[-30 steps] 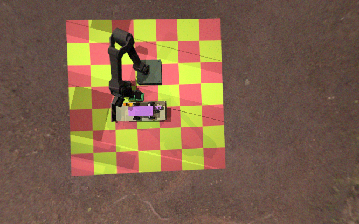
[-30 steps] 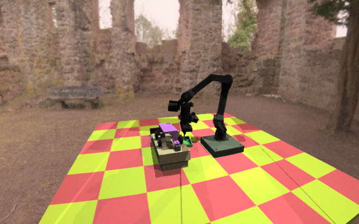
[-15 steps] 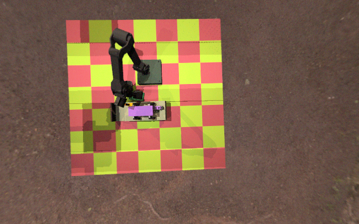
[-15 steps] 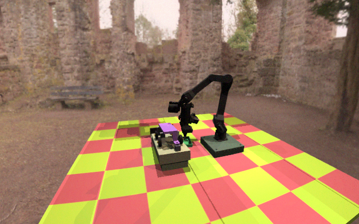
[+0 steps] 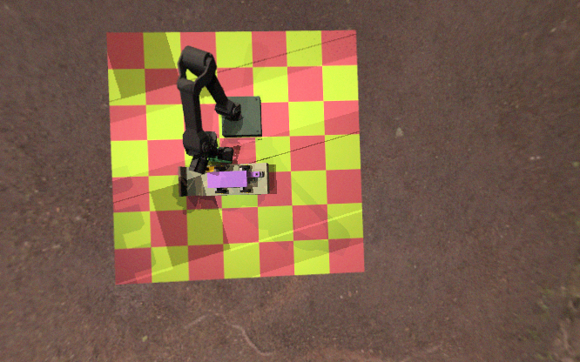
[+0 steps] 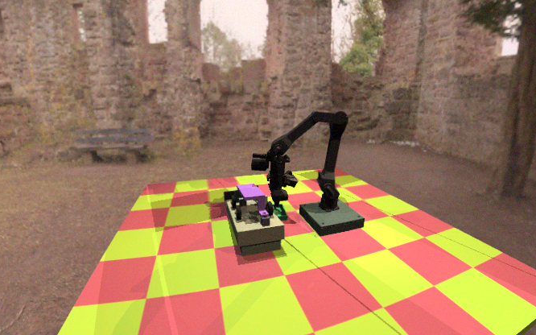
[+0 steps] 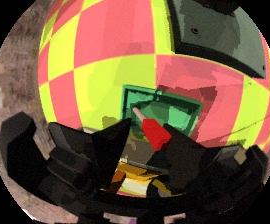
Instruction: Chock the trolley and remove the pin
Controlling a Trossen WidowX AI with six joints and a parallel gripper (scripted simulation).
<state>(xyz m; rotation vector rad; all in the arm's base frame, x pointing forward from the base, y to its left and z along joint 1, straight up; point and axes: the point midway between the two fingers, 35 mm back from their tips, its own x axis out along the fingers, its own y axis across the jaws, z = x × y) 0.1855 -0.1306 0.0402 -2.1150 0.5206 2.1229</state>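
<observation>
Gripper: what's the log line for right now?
gripper open | red-headed stop pin loose over green tray | purple trolley on ramp

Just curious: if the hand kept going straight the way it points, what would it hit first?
Probably the red pin below the hand, then the green tray; depth unclear.

arm's [image 6: 303,129] folded up and over from its base, wrist pointing straight down, gripper [image 6: 278,202] hanging low with fingers about halfway open, gripping nothing
</observation>
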